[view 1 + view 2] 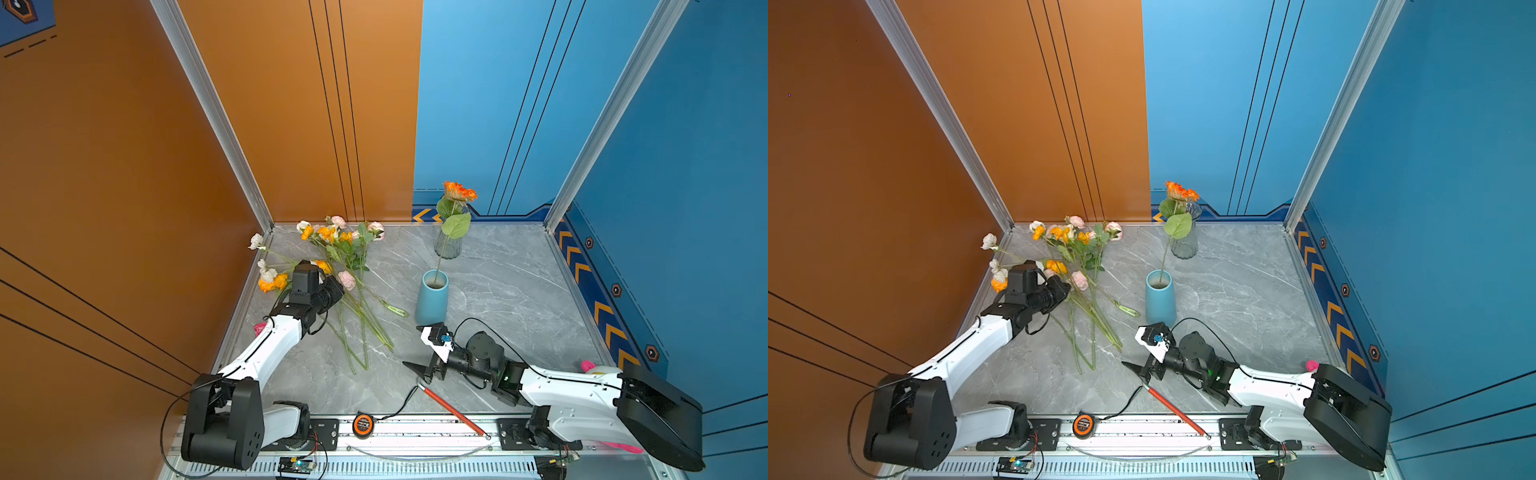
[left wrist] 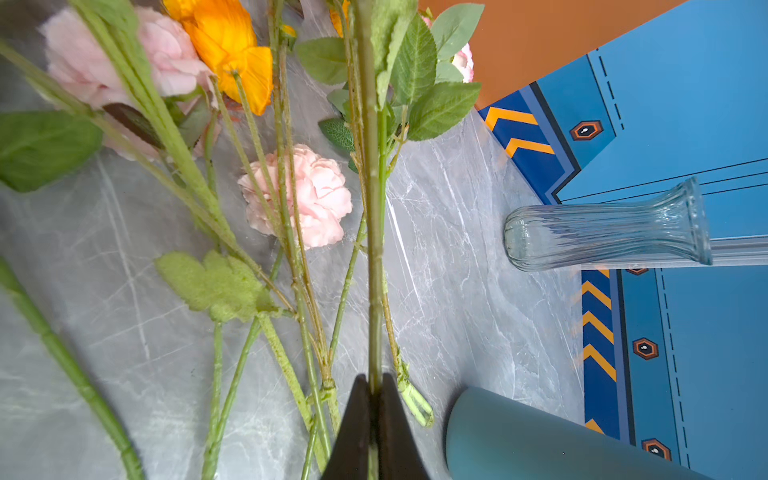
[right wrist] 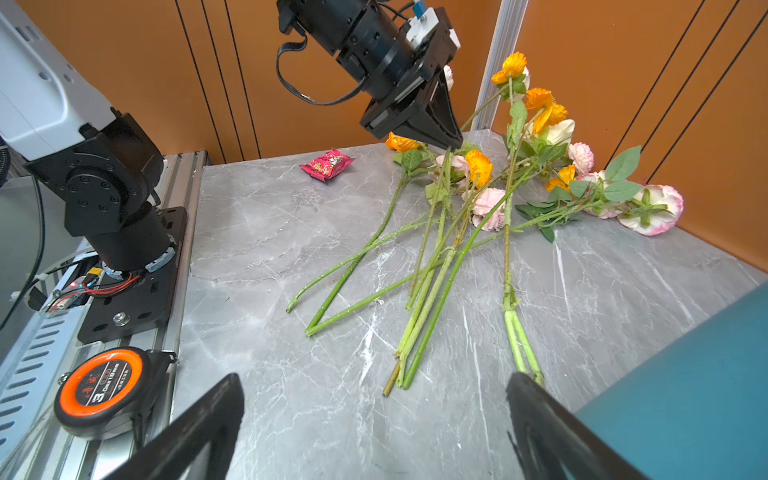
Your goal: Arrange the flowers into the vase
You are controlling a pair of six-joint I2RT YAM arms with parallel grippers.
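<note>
The flowers (image 1: 345, 249) (image 1: 1079, 249) lie in a loose pile at the back left of the grey table, with pink, cream and orange blooms and long green stems. My left gripper (image 2: 375, 380) (image 3: 451, 143) is over the pile, shut on one green stem (image 2: 374, 270). In both top views its fingers are hidden under the wrist. A blue vase (image 1: 432, 299) (image 1: 1160, 299) (image 2: 540, 440) stands mid-table with one orange flower (image 1: 459, 191) upright in it. My right gripper (image 1: 417, 349) (image 1: 1133, 349) (image 3: 374, 380) hangs open just in front of the vase, holding nothing.
A clear glass vase (image 1: 449, 245) (image 2: 602, 232) stands behind the blue one. A tape measure (image 1: 362, 424) and a red-handled tool (image 1: 451, 409) lie at the front rail. A pink snack packet (image 3: 327, 164) rests by the left wall. Walls close three sides.
</note>
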